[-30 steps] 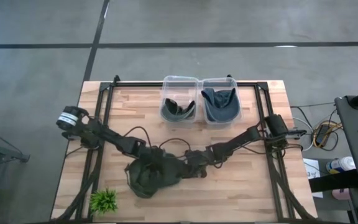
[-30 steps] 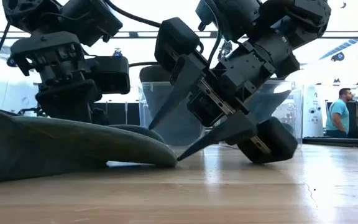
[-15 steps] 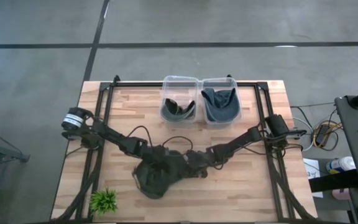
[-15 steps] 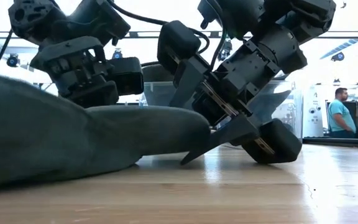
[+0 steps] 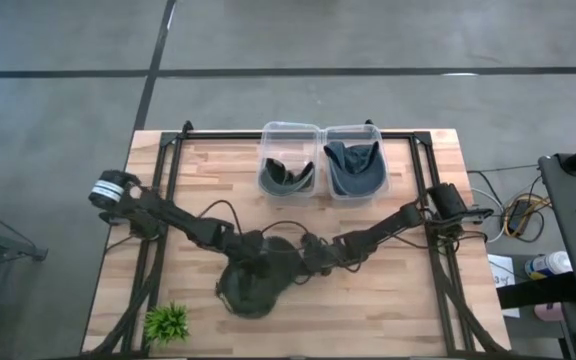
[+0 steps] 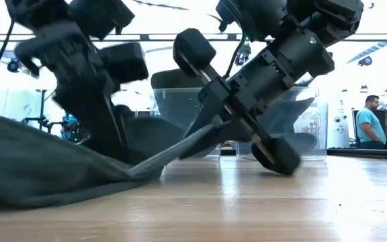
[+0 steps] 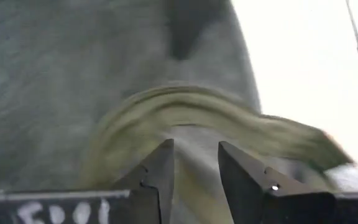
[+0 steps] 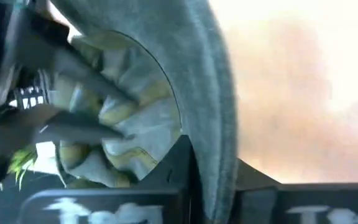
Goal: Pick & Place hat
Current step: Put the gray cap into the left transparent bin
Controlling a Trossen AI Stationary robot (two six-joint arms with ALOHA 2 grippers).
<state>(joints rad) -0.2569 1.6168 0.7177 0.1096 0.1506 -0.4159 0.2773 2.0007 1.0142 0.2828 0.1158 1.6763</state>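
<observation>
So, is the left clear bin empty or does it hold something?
Not empty. In the high view the left bin holds a dark curled item; what it is cannot be told.

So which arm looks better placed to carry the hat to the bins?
Probably the right. The right gripper is clamped on the brim of the hat, and its arm sits on the side nearer the clear bins. The left gripper is open over the hat's inner band, gripping nothing.

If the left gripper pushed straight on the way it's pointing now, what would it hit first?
The hat. The left gripper has its fingers slightly apart, and the hat's fabric and lighter inner band fill the view directly ahead of the tips. The gap is hard to judge, but it looks very close.
</observation>
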